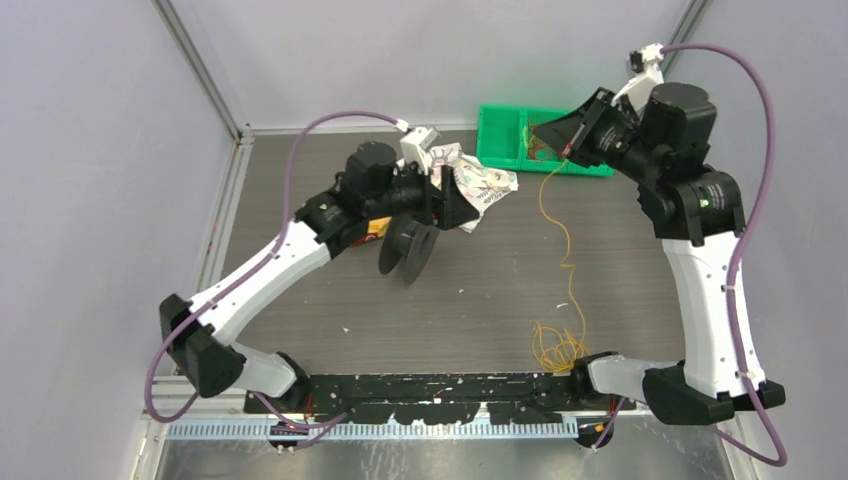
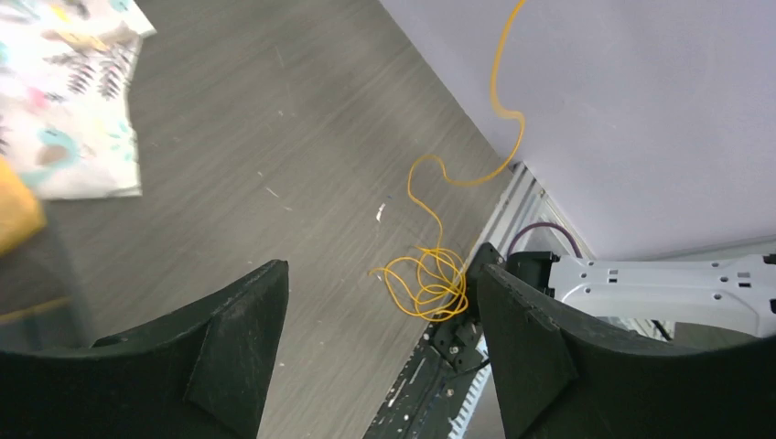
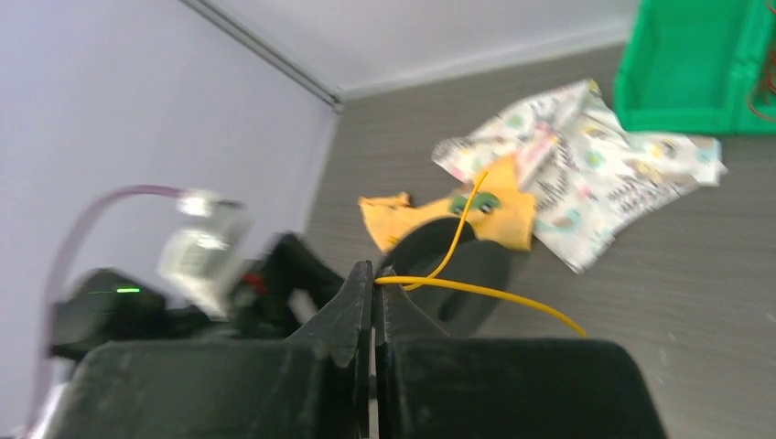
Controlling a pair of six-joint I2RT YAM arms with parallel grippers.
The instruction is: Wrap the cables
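On the grey wood-grain table [image 1: 480, 300], the black plastic spool [image 1: 408, 250] at centre-left shows no windings. The left gripper [image 2: 380, 274] gapes wide and empty. At upper right, the right gripper [image 3: 373, 270] pinches the thin yellow-orange wire [image 1: 566, 240], which mostly lies coiled at lower right. Wrapping looks barely begun.

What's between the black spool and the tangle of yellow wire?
Only bare table, as the top view shows. The black spool and the tangle of yellow wire are apart, with nothing lying between them.
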